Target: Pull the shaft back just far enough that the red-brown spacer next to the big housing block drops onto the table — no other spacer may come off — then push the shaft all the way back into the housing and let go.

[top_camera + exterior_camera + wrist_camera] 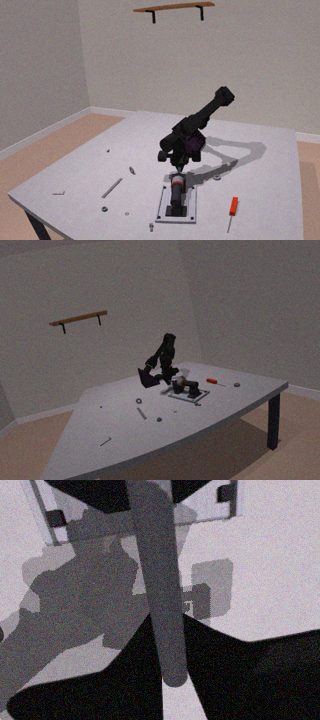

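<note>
The screwdriver handle (233,206) (211,381) is plain orange-red — the table (85,165) (116,415) pale lilac-grey, the wall shelf (175,6) (80,318) brown — its brackets (202,13) (64,328) black.

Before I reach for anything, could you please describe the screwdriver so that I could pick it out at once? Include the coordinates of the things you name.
On the pale table (85,165) (124,428), find the flat base plate (175,221) (180,398) that carries the dark housing. The screwdriver (233,206) (211,381) lies beside it, off the plate. Its blocky orange-red handle and thin shank set it apart from the small grey loose parts.
</note>
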{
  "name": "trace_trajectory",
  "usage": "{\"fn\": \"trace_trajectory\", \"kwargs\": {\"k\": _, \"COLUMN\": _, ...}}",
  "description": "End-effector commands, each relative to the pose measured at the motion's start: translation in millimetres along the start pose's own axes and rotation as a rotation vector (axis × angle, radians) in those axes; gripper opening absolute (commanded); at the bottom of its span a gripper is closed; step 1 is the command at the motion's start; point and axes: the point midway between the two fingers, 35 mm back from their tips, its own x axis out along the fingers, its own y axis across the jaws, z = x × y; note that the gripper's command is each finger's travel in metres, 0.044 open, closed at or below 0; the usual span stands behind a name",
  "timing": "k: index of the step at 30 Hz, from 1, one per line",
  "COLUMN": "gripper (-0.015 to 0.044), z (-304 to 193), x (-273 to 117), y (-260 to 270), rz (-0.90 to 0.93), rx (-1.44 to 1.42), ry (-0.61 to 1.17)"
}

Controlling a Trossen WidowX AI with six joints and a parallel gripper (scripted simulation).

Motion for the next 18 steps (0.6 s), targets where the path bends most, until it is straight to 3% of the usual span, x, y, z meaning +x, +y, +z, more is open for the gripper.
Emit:
{"fn": "trace_trajectory", "kwargs": {"k": 1, "gripper": 0.0000, "z": -1.7, "x": 0.2, "y": -0.2, "rz": -0.001, "rx": -0.004, "ry": 0.002}}
{"fn": "trace_trajectory", "kwargs": {"k": 18, "gripper": 0.0000, "z": -3.6, "x": 0.2, "y": -0.3, "rz": -0.001, "rx": -0.004, "ry": 0.002}}
